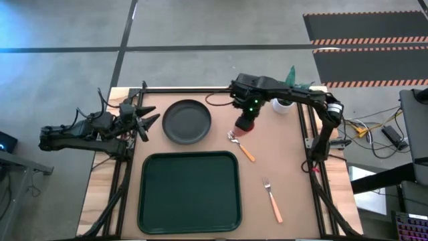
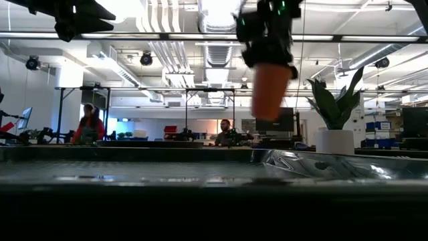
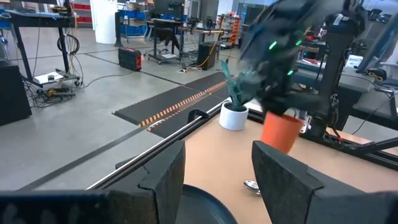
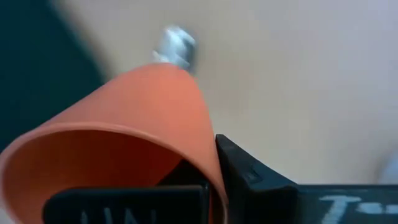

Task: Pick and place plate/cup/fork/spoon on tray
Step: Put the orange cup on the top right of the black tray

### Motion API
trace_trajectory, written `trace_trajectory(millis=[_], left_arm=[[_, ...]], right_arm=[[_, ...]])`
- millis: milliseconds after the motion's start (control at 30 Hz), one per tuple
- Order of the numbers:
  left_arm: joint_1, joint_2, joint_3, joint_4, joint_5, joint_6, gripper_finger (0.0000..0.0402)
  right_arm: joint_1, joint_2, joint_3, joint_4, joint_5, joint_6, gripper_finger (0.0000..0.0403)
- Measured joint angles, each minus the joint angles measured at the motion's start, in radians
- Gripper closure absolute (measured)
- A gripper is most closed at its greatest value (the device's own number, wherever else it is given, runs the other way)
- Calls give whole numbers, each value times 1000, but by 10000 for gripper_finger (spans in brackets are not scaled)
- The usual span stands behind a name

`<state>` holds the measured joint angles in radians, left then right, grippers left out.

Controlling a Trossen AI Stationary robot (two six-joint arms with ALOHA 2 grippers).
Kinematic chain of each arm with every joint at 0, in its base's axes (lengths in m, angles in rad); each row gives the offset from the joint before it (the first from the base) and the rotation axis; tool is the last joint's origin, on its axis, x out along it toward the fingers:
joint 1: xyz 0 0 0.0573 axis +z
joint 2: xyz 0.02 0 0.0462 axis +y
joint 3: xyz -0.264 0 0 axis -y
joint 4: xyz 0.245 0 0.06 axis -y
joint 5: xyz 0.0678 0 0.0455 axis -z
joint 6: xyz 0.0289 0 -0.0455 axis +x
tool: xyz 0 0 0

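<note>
Holding the cup [image 1: 245, 125] clamped in the right gripper [image 1: 246, 122], fingers pinching its rim, one inside and one outside per the right wrist view [image 4: 124, 168]. Hanging clear of the table in the low view [image 2: 271, 90], tilted slightly, mouth up. Hovering just beyond the tray's [image 1: 189, 191] far right corner, directly over the spoon [image 1: 241, 145] bowl end. Spoon lying on the table just off that same corner, handle angled toward the tray's right side. Fork [image 1: 271, 199] lying further right of the tray, well apart from it, tines pointing away from the near edge. Plate [image 1: 187, 121] sitting just beyond the tray's far edge, left of the cup. Nothing loaded on the tray. Waiting at the tray's far left, beside the plate: left gripper [image 1: 148, 118], fingers [image 3: 163, 177] partly open, gripping nothing. White plant pot [image 1: 282, 105] standing well beyond the tray's far right corner.
</note>
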<state>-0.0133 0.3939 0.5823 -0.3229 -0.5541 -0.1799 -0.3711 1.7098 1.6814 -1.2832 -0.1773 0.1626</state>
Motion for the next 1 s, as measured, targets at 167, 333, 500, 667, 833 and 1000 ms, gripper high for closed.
trace_trajectory(millis=[167,333,500,667,833,1000], left_arm=[[0,0,0,0,0,0,232],[0,0,0,-2,0,0,232],[0,0,0,-2,0,0,232],[0,0,0,-2,0,0,232],[0,0,0,-4,8,1,232],[-1,-1,-1,-22,12,0,232]], right_arm=[[140,26,135,6,-14,67,395],[284,85,244,4,-17,136,395],[391,177,319,0,-17,188,395],[428,326,400,-98,-17,190,395],[422,505,560,-286,20,128,395],[418,563,668,-264,-13,67,395]])
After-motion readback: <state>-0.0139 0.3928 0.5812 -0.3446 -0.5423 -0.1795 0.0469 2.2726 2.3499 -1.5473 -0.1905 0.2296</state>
